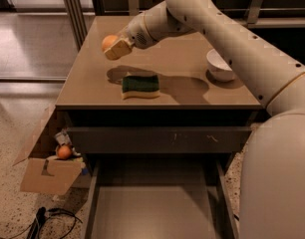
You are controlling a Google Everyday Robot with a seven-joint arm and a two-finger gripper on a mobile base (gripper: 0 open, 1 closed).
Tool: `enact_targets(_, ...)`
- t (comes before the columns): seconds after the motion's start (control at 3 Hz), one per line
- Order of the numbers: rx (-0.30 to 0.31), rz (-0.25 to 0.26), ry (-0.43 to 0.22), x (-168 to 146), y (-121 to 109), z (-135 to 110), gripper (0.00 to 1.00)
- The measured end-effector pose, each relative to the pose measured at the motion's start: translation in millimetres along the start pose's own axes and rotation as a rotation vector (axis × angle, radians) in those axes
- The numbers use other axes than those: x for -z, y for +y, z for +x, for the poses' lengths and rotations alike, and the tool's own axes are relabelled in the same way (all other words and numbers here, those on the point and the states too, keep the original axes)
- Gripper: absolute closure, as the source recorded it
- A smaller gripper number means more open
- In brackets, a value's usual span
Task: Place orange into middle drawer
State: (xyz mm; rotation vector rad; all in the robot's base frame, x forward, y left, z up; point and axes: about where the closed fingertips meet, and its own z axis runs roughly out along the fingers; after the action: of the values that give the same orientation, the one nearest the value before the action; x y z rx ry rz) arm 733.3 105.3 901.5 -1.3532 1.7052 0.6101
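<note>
The orange (109,42) is held in my gripper (114,47), lifted clear above the left part of the tan countertop (192,91); its shadow falls on the top below. The gripper is shut on the orange, which peeks out at its left side. My white arm reaches in from the right. The middle drawer (157,208) stands pulled out at the bottom of the view, a grey-brown tray with a bare flat floor, well below and in front of the gripper.
A green and yellow sponge (140,85) lies on the countertop near its front edge. A white bowl (220,65) sits at the right. A dark drawer front (162,139) is above the open drawer. A cardboard box (49,171) with a small reddish-orange ball (64,152) stands on the floor at the left.
</note>
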Motion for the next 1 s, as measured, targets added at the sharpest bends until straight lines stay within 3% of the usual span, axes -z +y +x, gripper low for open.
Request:
enact_targets(0.33,0.004,0.053,0.004,40.0,6.2,6.1,1.0)
enact_targets(0.67,0.002,0.129,0.017,98.3,28.4,23.0,1.0)
enact_targets(1.0,-0.007,0.167,0.038,133.4,49.9,41.6,1.0)
